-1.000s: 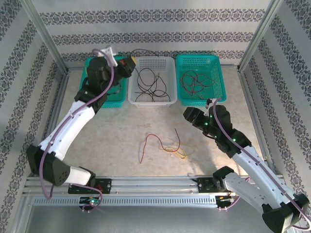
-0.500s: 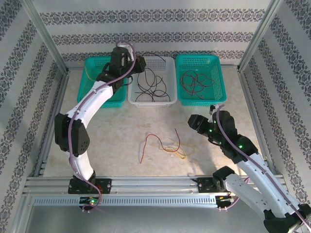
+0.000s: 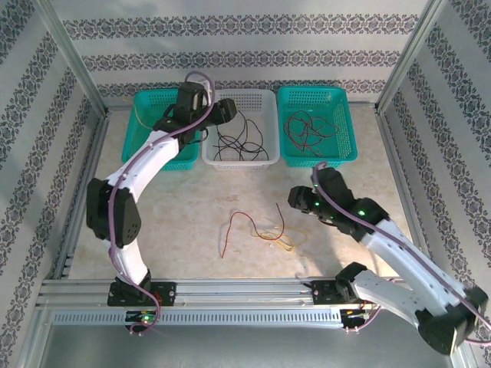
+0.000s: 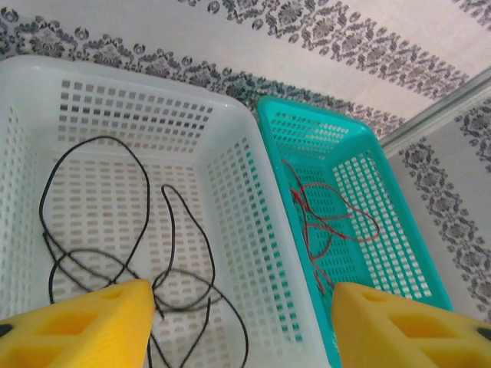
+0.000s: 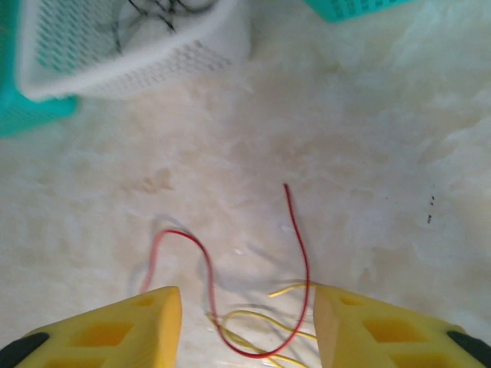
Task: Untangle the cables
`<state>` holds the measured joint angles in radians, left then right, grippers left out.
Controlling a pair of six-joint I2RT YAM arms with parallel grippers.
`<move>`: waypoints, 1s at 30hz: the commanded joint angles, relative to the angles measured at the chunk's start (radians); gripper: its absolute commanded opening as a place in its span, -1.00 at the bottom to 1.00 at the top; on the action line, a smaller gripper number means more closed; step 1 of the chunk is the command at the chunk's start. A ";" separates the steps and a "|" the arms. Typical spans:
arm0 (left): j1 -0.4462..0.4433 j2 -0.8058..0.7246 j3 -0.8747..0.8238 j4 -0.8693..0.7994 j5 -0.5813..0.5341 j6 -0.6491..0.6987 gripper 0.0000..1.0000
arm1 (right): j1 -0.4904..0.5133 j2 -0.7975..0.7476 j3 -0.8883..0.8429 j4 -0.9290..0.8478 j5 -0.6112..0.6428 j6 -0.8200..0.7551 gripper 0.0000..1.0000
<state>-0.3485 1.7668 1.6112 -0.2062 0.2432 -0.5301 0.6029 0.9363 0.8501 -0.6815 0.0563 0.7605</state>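
One pale marbled tabletop (image 3: 176, 199) carries everything. Over the white perforated plastic basket (image 3: 245, 159) the left jaws stand wide and empty; thin black cables (image 3: 234, 134) lie inside it. Thin red cables (image 3: 307, 126) lie in the right-hand teal plastic basket (image 3: 318, 157). The right jaws hang apart, empty, above crossed thin red and yellow cables (image 3: 261, 235) mid-tabletop.

Your work surface is a pale, marbled table (image 3: 184, 207). Along its far edge you see three baskets side by side: a left teal basket (image 3: 144, 101), a white basket (image 3: 239, 163) and a right teal basket (image 3: 318, 162). Near the middle, a red cable (image 5: 305, 264) lies loose on the bare top, crossing a yellow cable (image 5: 245, 311).
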 commanded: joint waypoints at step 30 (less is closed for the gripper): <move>-0.032 -0.828 -0.638 -0.143 0.217 -0.010 0.04 | 0.065 0.753 0.110 0.100 0.019 -0.108 -0.34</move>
<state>-0.3725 0.9443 0.9627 -0.3687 0.4370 -0.5381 0.6819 1.6661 0.9535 -0.5869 0.0963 0.6510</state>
